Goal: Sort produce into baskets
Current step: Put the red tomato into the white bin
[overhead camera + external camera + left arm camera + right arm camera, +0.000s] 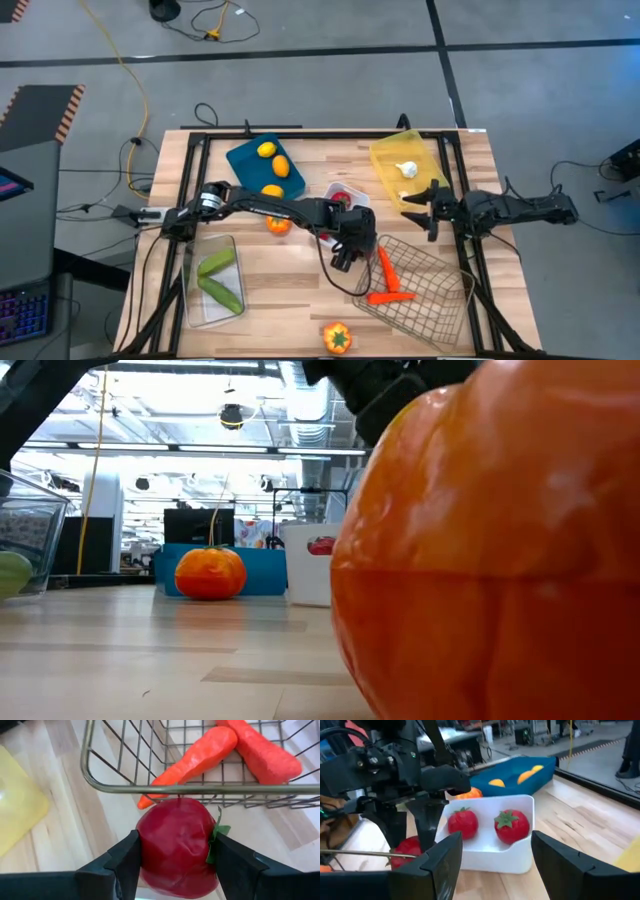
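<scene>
Seen from directly above, a wooden table (300, 300) holds five containers: a teal tray (262, 163) with yellow citrus, a translucent yellow tray (405, 165) with a white garlic (407, 169), a white tray (352, 194), a clear bin (215, 280) with two green cucumbers (220, 280), and a wire mesh basket (420, 290) with two carrots (387, 277). The left gripper (342, 260) reaches across the table's middle, just beside the wire basket. The right gripper (425, 210) waits near the yellow tray. An orange pepper (337, 337) sits near the front edge.

At table height, that pepper (490, 550) fills the right side; an orange fruit (210, 573) stands farther back before the teal tray.

From the left wrist, the gripper's fingers (120, 865) are clamped on a red tomato (176, 845), just outside the wire basket's rim.

From the right wrist, its own fingers (442, 862) stand wide apart. Beyond them, the white tray (490, 855) holds two more tomatoes (485, 824).
</scene>
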Controlling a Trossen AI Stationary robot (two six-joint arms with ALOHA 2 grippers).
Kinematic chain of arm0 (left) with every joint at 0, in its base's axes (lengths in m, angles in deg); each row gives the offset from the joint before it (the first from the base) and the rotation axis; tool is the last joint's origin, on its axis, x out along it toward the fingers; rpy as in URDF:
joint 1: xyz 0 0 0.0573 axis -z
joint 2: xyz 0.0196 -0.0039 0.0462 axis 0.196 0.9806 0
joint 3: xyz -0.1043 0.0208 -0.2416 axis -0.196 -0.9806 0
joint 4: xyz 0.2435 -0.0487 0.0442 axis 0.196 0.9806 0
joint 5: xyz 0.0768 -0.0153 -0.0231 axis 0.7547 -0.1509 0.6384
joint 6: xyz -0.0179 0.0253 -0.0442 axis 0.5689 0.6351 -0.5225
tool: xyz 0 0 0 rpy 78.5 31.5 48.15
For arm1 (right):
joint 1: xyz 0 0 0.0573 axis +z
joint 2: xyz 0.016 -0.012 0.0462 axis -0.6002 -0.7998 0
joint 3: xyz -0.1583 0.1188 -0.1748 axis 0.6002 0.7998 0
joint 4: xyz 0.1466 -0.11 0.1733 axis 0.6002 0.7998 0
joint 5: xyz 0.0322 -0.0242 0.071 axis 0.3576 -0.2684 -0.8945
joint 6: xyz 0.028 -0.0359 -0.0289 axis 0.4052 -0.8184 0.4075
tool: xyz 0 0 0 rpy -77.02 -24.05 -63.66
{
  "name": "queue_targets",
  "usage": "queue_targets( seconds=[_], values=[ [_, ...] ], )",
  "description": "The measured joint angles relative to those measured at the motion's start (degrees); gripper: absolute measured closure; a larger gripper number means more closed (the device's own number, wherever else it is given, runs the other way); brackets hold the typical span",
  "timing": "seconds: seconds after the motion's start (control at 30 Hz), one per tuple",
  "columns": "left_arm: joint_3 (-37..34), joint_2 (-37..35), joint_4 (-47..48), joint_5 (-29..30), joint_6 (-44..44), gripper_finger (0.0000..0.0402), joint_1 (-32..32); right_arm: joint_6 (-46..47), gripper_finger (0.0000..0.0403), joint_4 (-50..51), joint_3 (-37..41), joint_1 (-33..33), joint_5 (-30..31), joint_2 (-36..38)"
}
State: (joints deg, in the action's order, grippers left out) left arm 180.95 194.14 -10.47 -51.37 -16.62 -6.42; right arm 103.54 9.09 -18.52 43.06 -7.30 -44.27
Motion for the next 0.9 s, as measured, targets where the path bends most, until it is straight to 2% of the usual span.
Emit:
queue_targets(
  seconds=[0.1,0.33,0.57,0.67,0.77,0.9],
  values=[
    [2.0,-0.1,2.0,0.2,0.4,0.0202,0.0,0.0,0.0138,-2.2,2.1,0.0,-0.9,2.8],
    [7.2,-0.1,6.6,1.3,1.6,0.0202,-0.2,-3.6,0.0138,-3.1,2.4,-0.8,-4.2,2.7],
    [16.4,-0.1,19.6,2.9,1.1,0.0202,-1.6,-8.8,0.0138,-5.7,2.7,-2.6,-7.4,2.7],
    [19.1,-0.2,25.0,2.9,-0.1,0.0202,-2.7,-9.6,0.0138,-12.6,5.4,-3.8,-9.9,2.6],
    [20.2,-0.2,30.2,2.9,-1.3,0.0203,-4.0,-11.7,0.0138,-14.0,6.3,-5.0,-14.3,2.0],
    [20.2,-0.2,36.7,2.9,-3.1,0.0203,-5.9,-11.5,0.0138,-13.9,6.3,-6.7,-14.2,2.2]
  ],
)
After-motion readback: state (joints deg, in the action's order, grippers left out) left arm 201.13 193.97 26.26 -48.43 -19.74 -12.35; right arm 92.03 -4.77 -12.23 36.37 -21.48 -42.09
